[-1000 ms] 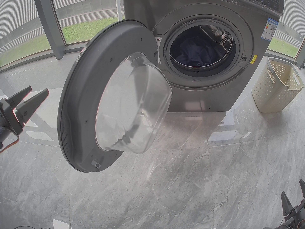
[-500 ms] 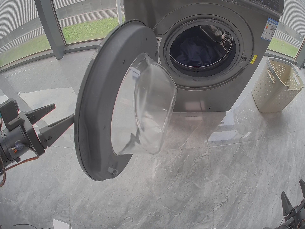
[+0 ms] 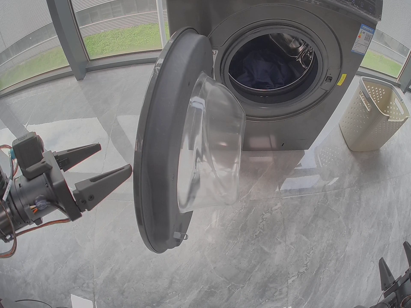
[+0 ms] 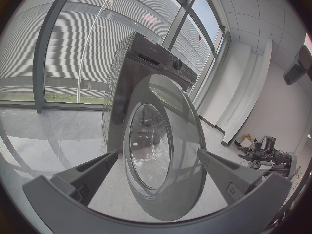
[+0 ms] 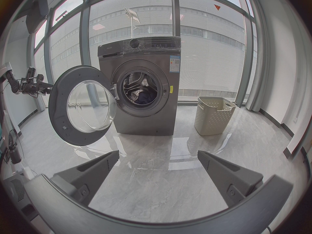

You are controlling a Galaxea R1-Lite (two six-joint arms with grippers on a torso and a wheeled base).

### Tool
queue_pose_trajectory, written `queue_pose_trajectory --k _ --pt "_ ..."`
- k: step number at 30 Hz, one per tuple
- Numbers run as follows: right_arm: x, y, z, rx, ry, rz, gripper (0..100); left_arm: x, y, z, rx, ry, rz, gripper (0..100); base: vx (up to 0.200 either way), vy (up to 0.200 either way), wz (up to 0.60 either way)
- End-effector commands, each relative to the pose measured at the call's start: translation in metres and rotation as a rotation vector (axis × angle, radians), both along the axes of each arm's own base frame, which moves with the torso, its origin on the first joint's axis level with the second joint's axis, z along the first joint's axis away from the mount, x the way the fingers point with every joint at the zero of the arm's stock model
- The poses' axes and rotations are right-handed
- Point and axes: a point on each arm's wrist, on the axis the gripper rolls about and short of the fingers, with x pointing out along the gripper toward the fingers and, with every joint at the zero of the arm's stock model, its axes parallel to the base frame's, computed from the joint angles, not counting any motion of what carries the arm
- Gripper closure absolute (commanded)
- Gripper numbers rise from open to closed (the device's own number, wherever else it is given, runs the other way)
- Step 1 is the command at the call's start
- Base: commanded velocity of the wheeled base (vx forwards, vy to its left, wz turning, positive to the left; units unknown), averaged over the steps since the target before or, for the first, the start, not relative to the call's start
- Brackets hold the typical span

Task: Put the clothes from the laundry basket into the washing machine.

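Grey steel washing machine (image 3: 278, 5) stands by the windows in the head view, its round door (image 3: 165, 150) swung partway out on the hinge side, edge-on to the camera, with the clear glass bowl (image 3: 214, 146) facing the drum. Dark blue clothes (image 3: 261, 71) lie inside the drum. A cream laundry basket (image 3: 376, 112) sits on the marble floor (image 3: 278, 236) just to the machine's right. The left gripper (image 3: 114, 158) hangs with its fingers spread apart, the nearer tip just beside the door's outer face; whether it touches cannot be told. The right gripper (image 3: 394, 255) sits low at the corner, prongs apart.

In the left wrist view the left gripper (image 4: 156, 153) is spread wide, empty, with the door (image 4: 162, 147) close ahead.

In the right wrist view the right gripper (image 5: 158, 155) is spread and empty, well back from the washing machine (image 5: 143, 65), door (image 5: 58, 114), clothes (image 5: 144, 96) and laundry basket (image 5: 214, 116).
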Motion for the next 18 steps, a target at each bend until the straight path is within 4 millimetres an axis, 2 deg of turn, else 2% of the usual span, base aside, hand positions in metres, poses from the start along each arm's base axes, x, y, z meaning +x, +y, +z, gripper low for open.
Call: queue_pose_trajectory --k 1,13,16,18 --pt "0.000 0.000 -0.005 0.000 0.005 0.000 0 0.013 -0.013 -0.001 0.009 0.025 -0.018 0 0.000 0.000 0.00" --pt "0.000 0.000 -0.005 0.000 0.003 0.000 0 0.046 -0.055 -0.006 0.008 0.019 -0.057 0 0.000 0.000 0.00" --pt "0.000 0.000 -0.005 0.000 0.005 0.000 0 0.061 -0.077 -0.002 -0.013 -0.008 -0.054 0 0.000 0.000 0.00" --pt "0.000 0.000 -0.005 0.000 0.005 0.000 0 0.063 -0.079 -0.002 -0.015 -0.009 -0.054 0 0.000 0.000 0.00"
